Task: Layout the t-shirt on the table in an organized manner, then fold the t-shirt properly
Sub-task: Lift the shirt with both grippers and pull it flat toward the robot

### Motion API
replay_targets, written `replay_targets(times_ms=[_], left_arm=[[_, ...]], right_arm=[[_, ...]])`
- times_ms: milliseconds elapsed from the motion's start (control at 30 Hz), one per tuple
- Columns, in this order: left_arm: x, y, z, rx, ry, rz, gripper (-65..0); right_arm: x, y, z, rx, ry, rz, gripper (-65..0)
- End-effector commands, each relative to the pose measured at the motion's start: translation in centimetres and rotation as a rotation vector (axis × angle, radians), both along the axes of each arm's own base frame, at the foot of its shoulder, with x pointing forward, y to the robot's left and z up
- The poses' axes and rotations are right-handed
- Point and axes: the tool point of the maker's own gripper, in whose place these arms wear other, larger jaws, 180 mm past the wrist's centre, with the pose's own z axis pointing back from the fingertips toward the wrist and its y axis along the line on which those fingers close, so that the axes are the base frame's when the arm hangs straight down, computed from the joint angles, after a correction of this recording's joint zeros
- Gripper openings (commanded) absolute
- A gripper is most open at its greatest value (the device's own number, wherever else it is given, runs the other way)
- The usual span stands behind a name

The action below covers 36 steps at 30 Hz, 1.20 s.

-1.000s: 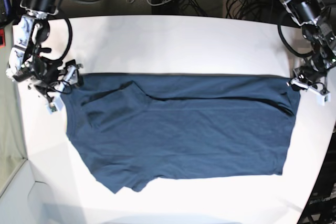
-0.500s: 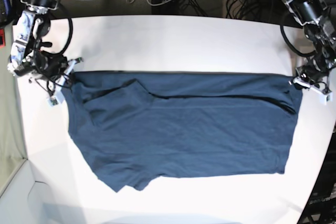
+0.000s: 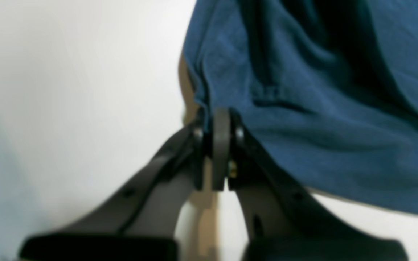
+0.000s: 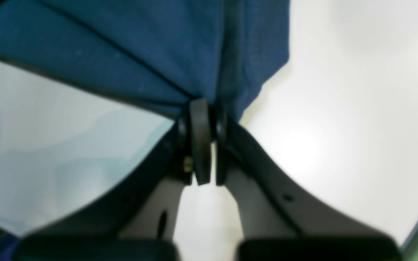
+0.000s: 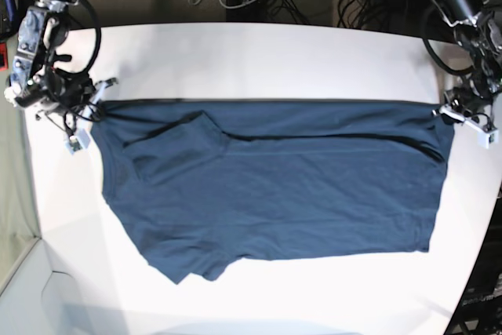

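The dark blue t-shirt (image 5: 274,186) lies spread across the middle of the white table (image 5: 259,60), its long far edge drawn out in a nearly straight line from left to right. A sleeve is folded over onto the body near the far left, and the near left corner tapers to a rumpled point close to the near edge of the table.

The right gripper (image 5: 92,107) sits at the far left corner of the shirt. In the right wrist view its jaws are pressed together on a pinch of blue cloth (image 4: 201,72), which fans upward from the fingertips (image 4: 200,123) with the white tabletop on either side.

The left gripper (image 5: 449,113) is at the far right corner of the shirt. In the left wrist view its jaws are likewise clamped on the cloth's edge (image 3: 303,108), the fabric bunching in soft folds just above the fingertips (image 3: 220,130).
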Motion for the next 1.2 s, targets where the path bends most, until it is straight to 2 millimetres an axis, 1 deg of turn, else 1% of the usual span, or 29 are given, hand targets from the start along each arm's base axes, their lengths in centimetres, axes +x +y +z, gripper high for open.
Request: replay_targets(times_ms=[0,33,100,333,400,500,600,733,900,967,1033,1167], left_arm=[[1.2,1.2,2.7,0.057,-0.073,-0.011,-64.9],[0.9,1.2,3.0,0.071,-0.076,-0.018,-64.9],[0.4,0.4,3.5,0.09,-0.088,-0.035,-64.9],[-0.2,-0.3,7.0,0.197,-0.151,-0.092,-64.9],[0.1,-0.4,7.9,0.214,-0.17,-0.097,-64.9],[0.5,-0.2,8.4,0.221,-0.182,-0.098,-64.9],[2.2,-0.3,9.9,0.225,-0.232,-0.096,-64.9],[3.9,-0.2,11.4,0.224,-0.284,-0.088,-64.9],[6.1,0.1,11.2,0.165,-0.302,-0.057,-64.9],[6.4,0.3,10.6,0.139,-0.267,-0.051,-64.9],[6.8,0.9,10.9,0.131,-0.24,-0.047,-64.9],[7.0,1.0,11.2,0.131,-0.238,-0.047,-64.9]], right_arm=[[0.9,-0.4,1.7,-0.016,-0.06,0.007,-65.0],[0.8,-0.3,2.1,-0.024,-0.069,0.013,-65.0],[0.4,0.0,2.7,-0.037,-0.085,0.024,-65.0],[-0.5,0.6,4.7,-0.081,-0.136,0.064,-65.0],[-0.3,0.8,5.4,-0.089,-0.156,0.071,-65.0],[0.2,0.9,6.2,-0.096,-0.182,0.076,-65.0],[1.6,0.8,7.3,-0.1,-0.223,0.074,-65.0],[3.3,0.6,8.7,-0.112,-0.255,0.067,-65.0],[5.7,-0.6,10.5,-0.152,-0.251,0.044,-65.0],[6.3,-1.1,10.6,-0.157,-0.235,0.029,-65.0],[6.5,-1.4,10.5,-0.156,-0.22,0.019,-65.0],[6.2,-1.4,10.0,-0.156,-0.206,0.025,-65.0]])
